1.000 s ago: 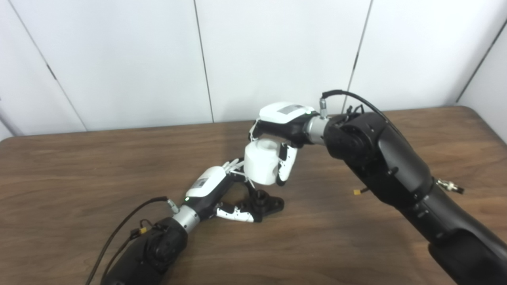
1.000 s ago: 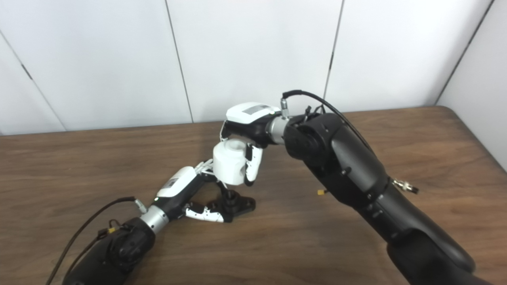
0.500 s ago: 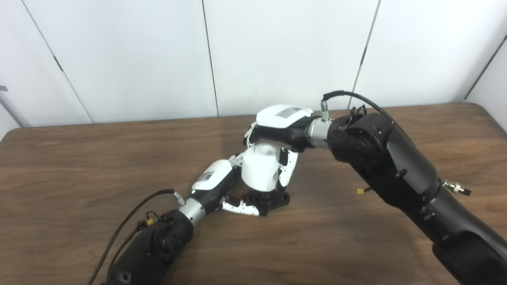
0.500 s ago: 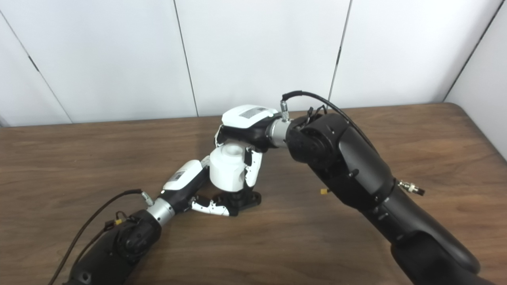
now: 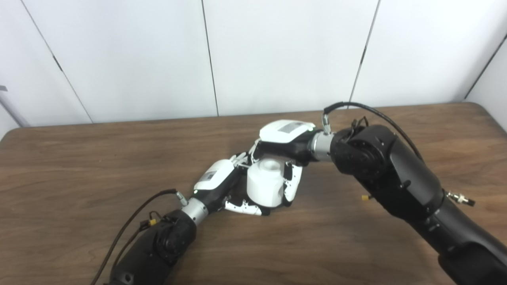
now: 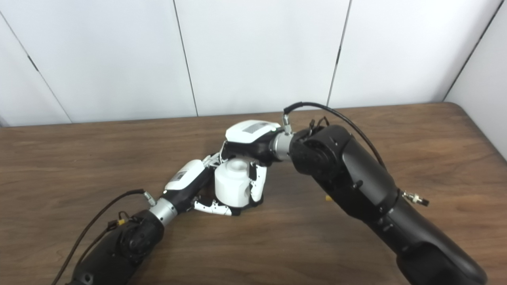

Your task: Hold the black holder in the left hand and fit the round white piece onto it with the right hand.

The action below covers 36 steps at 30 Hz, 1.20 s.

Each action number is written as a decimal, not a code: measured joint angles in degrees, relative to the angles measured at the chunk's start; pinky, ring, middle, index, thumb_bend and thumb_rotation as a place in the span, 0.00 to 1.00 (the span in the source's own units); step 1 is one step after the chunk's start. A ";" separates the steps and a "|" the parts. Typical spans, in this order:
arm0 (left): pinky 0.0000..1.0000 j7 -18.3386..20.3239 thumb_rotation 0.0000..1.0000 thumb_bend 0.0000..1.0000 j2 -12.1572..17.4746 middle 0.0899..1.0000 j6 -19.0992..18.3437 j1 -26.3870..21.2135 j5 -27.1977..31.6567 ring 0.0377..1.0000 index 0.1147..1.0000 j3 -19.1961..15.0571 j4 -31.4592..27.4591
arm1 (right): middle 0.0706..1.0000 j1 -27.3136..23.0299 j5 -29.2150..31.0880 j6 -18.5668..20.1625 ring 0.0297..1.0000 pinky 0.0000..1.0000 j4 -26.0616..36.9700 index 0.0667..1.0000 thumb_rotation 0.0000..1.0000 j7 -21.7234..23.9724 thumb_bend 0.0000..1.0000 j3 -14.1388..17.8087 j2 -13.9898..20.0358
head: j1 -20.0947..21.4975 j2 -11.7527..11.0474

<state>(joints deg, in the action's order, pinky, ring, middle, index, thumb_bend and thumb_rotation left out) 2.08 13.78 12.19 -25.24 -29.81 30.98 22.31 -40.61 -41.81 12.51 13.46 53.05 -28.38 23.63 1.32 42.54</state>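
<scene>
The round white piece (image 5: 266,183) stands low over the black holder (image 5: 266,211), hiding nearly all of it; only a dark sliver shows beneath. My right hand (image 5: 282,144) reaches in from above and is shut on the white piece, fingers down both its sides. My left hand (image 5: 222,184) lies on the table at the left, its fingers wrapped round the holder's base under the piece (image 6: 233,187). The two hands touch near the piece's top left.
The brown wooden table (image 5: 79,166) runs out to both sides. White wall panels (image 5: 277,51) stand right behind its far edge. A black cable (image 5: 130,225) trails from my left wrist across the table.
My right hand has lowered the white piece down onto the holder, which is now almost fully covered. The left hand stays at the base. The camera shifted between the earliest frame and the later ones.
</scene>
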 measured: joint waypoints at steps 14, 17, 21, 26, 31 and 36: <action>1.00 0.37 0.06 0.52 0.46 0.95 -2.59 0.70 -0.09 1.00 0.41 0.33 -2.44 | 0.82 0.64 0.77 -2.18 0.91 0.97 -1.20 0.45 0.14 -2.68 0.52 0.05 0.11 | -0.35 0.44; 1.00 0.46 0.06 0.52 0.51 0.95 -3.17 1.02 -0.11 1.00 0.41 0.38 -3.16 | 0.82 0.65 0.78 -2.63 0.90 0.97 -1.85 0.45 0.14 -3.74 0.52 0.04 0.10 | -0.61 0.61; 1.00 0.50 0.06 0.52 0.75 0.95 -4.31 1.46 -0.31 1.00 0.41 0.55 -4.32 | 0.82 0.65 0.74 -2.72 0.91 0.95 -2.37 0.45 0.14 -4.37 0.52 0.00 -0.27 | -0.88 1.14; 1.00 0.58 0.06 0.52 1.03 0.94 -4.90 1.90 -0.32 1.00 0.41 0.57 -5.19 | 0.82 0.47 0.71 -3.49 0.91 0.96 -3.36 0.45 0.14 -5.04 0.52 -0.16 -0.65 | -0.70 1.49; 1.00 0.64 0.06 0.52 1.05 0.94 -4.92 1.86 -0.31 1.00 0.41 0.58 -5.17 | 0.82 -0.32 1.13 -3.52 0.92 0.95 -3.92 0.45 0.14 -4.69 0.52 -0.16 -0.65 | -0.26 1.23; 1.00 0.65 0.06 0.52 1.02 0.94 -4.78 1.77 -0.27 1.00 0.41 0.60 -5.07 | 0.83 -1.39 1.79 -3.53 0.93 0.93 -4.33 0.45 0.14 -3.12 0.52 0.17 -0.40 | 0.44 1.14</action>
<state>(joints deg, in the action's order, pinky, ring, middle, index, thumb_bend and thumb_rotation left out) 2.73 14.80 7.41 -23.48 -30.07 31.57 17.24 -42.00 -40.02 8.97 9.13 49.94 -28.21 23.23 1.76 43.68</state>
